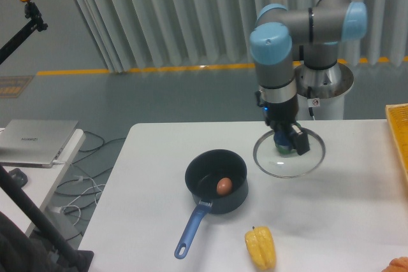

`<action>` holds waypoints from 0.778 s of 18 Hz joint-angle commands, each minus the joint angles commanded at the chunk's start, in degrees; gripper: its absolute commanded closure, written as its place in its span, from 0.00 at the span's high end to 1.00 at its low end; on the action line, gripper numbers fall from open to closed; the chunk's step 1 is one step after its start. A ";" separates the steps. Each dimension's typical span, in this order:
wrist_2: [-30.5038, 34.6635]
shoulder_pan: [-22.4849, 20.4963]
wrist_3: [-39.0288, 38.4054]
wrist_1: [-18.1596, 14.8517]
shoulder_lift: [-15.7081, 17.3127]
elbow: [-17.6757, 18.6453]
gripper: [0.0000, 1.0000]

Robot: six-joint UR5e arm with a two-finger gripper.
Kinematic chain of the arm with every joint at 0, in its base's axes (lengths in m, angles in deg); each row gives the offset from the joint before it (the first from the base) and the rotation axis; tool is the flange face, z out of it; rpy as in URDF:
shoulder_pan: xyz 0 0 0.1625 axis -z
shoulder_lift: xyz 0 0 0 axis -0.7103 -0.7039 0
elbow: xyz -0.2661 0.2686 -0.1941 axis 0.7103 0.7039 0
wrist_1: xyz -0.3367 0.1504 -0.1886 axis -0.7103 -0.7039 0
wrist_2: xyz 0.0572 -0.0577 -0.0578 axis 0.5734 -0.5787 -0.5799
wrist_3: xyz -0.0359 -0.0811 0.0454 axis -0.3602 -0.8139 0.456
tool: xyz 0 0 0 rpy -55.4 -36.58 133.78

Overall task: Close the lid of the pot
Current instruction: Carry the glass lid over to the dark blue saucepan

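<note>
The dark pot (216, 180) with a long blue handle sits uncovered on the white table, and a brown egg (224, 186) lies inside it. To its upper right hangs the round glass lid (289, 154), held level above the table. My gripper (285, 141) is shut on the lid's central knob, which the fingers mostly hide. The lid's left rim is a short way right of the pot's right rim. A green pepper shows only as a green patch through the glass, behind the fingers.
A yellow pepper (261, 247) lies on the table in front of the pot. A yellow crate edge (400, 133) is at the far right. The table (153, 157) ends at its left edge, with a laptop (37, 141) on a lower stand beyond.
</note>
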 joint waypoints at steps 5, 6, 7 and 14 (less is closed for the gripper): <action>0.09 3.78 -5.98 1.85 -2.72 -1.93 0.37; 0.17 4.40 -6.51 1.85 -3.34 -2.37 0.37; 0.17 5.01 -6.95 1.85 -3.69 -2.81 0.37; 0.88 8.18 -8.88 1.85 -4.75 -3.61 0.37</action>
